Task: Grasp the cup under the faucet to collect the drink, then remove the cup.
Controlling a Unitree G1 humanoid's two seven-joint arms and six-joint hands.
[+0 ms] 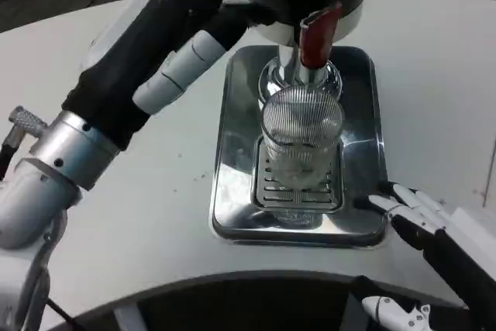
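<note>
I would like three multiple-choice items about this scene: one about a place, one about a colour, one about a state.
1. Where does the cup stand?
A. on the bare table
B. on the grate in the tray, under the faucet
C. in the right hand

2. What colour is the faucet handle?
A. red
B. blue
C. green

3. What is the right hand doing?
A. gripping the cup
B. pulling the handle
C. resting at the tray's corner, holding nothing

Answers:
1 B: the cup sits on the slotted grate of the tray, below the faucet.
2 A: the handle is plainly red.
3 C: its fingers lie by the near right corner of the tray, apart from the cup.
</note>
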